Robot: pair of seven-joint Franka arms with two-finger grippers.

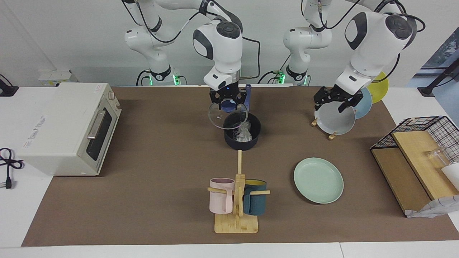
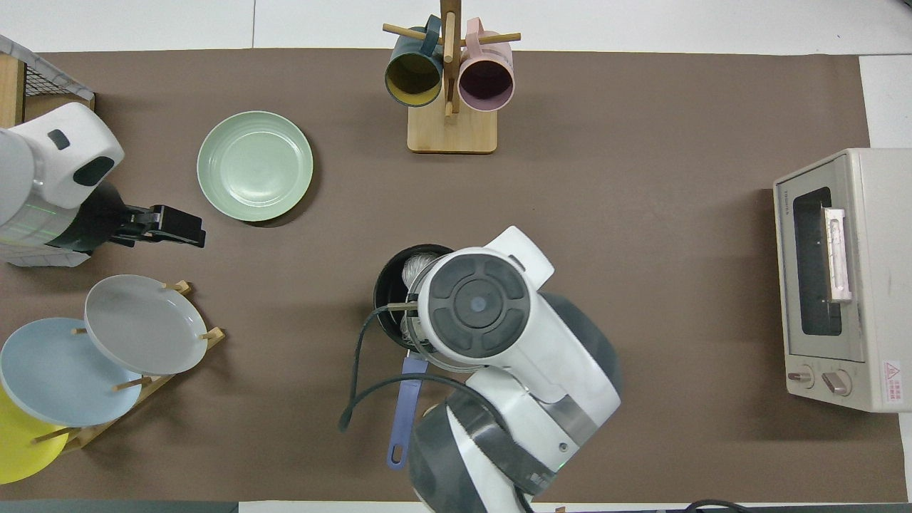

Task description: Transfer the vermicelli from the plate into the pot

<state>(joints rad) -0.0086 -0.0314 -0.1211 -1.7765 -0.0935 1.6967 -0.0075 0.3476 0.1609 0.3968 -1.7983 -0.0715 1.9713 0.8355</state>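
The clump of thin white vermicelli lies in the small dark pot. Right gripper pinches a clear glass lid by its blue knob, tilted over the pot. Left gripper hangs open, empty; the pale mint-green plate is bare.

Right end effector holds a glass lid tilted over the pot.

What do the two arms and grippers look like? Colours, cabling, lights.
Both arms are glossy white with rounded shells and dark grey joint caps. Black cables loop along the links. Green lights glow at both bases. The right gripper and left gripper are black two-finger units; a small blue light shows on the right one's wrist.
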